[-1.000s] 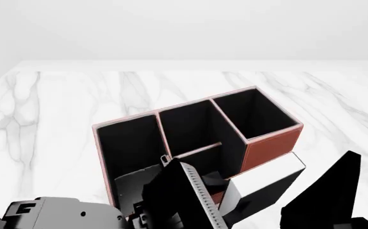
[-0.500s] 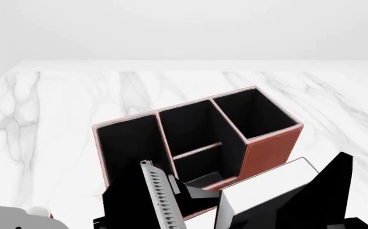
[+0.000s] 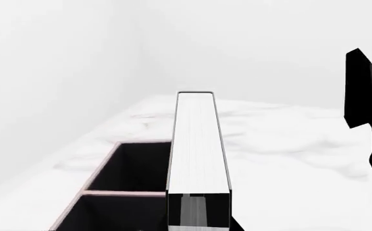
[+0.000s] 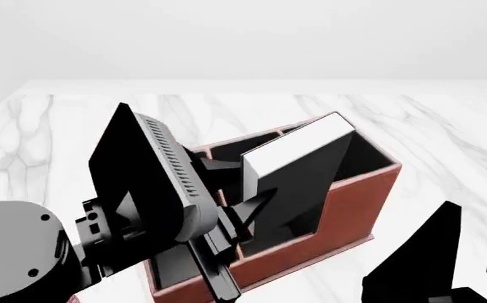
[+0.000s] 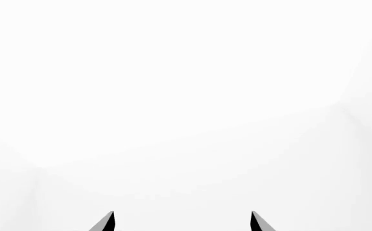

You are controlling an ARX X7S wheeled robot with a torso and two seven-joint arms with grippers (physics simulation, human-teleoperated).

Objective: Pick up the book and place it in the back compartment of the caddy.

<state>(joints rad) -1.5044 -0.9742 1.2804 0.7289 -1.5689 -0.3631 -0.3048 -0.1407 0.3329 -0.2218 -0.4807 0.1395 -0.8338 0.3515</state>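
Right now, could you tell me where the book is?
In the head view, the book is held tilted above the caddy, gripped by the left end effector, over its middle cells.

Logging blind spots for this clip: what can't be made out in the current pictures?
- Back compartment floor: head view, hidden behind the book and the left arm.
- Left pincer's contact with the book: left wrist view, cut off by the frame edge.
- Right pincer: right wrist view, only two tips show, apart.
- Caddy near end: partly hidden by the left arm.
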